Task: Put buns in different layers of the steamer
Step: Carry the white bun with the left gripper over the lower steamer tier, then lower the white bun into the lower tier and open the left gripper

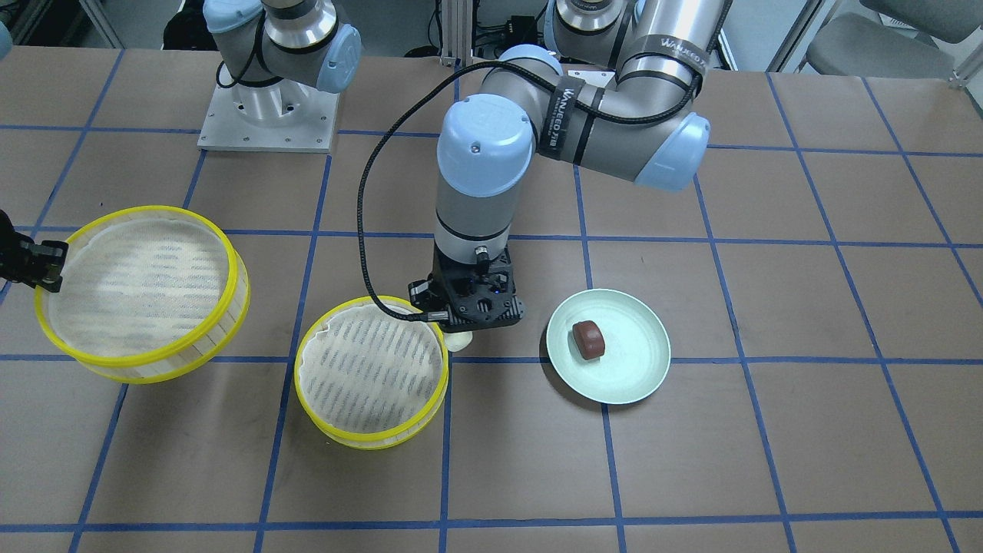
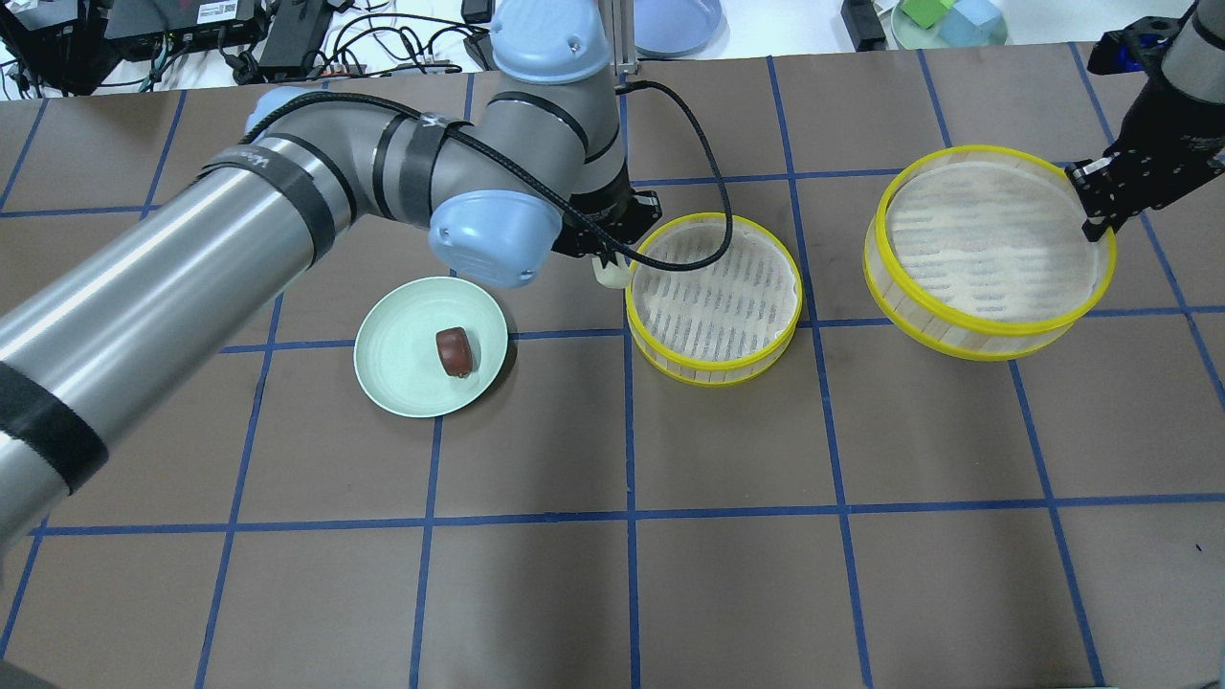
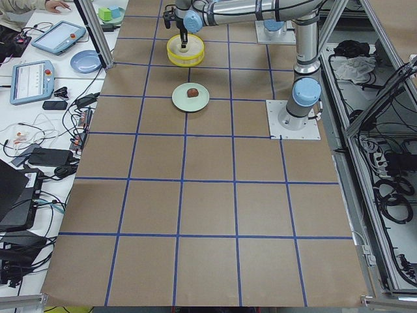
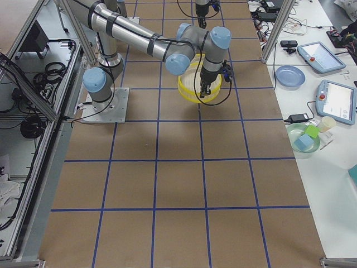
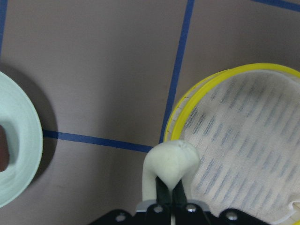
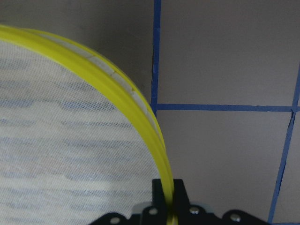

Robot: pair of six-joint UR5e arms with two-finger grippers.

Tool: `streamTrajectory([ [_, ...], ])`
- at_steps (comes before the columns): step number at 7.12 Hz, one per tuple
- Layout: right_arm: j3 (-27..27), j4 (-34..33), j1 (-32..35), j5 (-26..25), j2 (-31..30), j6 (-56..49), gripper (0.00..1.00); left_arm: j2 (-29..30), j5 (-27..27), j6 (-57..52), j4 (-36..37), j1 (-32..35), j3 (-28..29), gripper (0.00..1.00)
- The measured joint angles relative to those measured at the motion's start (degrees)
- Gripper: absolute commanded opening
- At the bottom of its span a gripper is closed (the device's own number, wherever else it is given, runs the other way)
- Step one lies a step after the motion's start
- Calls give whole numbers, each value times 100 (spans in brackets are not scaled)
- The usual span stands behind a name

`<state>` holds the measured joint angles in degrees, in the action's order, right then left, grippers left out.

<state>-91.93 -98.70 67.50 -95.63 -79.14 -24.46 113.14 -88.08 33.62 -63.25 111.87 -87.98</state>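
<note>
My left gripper point(image 2: 607, 273) is shut on the pale cream-white bun point(image 5: 169, 161) and holds it above the rim of the nearer steamer layer point(image 2: 713, 299), at its edge toward the plate; the bun also shows in the front view point(image 1: 458, 340). The dark reddish-brown bun point(image 2: 454, 350) lies on the pale green plate point(image 2: 397, 364). My right gripper point(image 2: 1094, 206) is shut on the yellow rim of the second steamer layer point(image 2: 991, 251) and holds it tilted above the table. In the right wrist view the rim point(image 6: 140, 110) runs between the fingers.
The brown table carries a blue tape grid. The left arm's black cable point(image 2: 713, 191) loops over the nearer steamer layer. A blue plate point(image 2: 675, 24) and a bowl of coloured blocks point(image 2: 947, 19) sit beyond the table's far edge.
</note>
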Motion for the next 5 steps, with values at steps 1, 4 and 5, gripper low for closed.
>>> streamTrajectory([
  [1, 0, 0, 0, 0, -2, 1, 10, 187, 57, 231, 248, 197, -1, 2],
  [4, 0, 0, 0, 0, -5, -1, 10, 551, 228, 501, 736, 452, -49, 53],
  [5, 0, 0, 0, 0, -6, 0, 10, 590, 235, 502, 781, 462, -67, 64],
])
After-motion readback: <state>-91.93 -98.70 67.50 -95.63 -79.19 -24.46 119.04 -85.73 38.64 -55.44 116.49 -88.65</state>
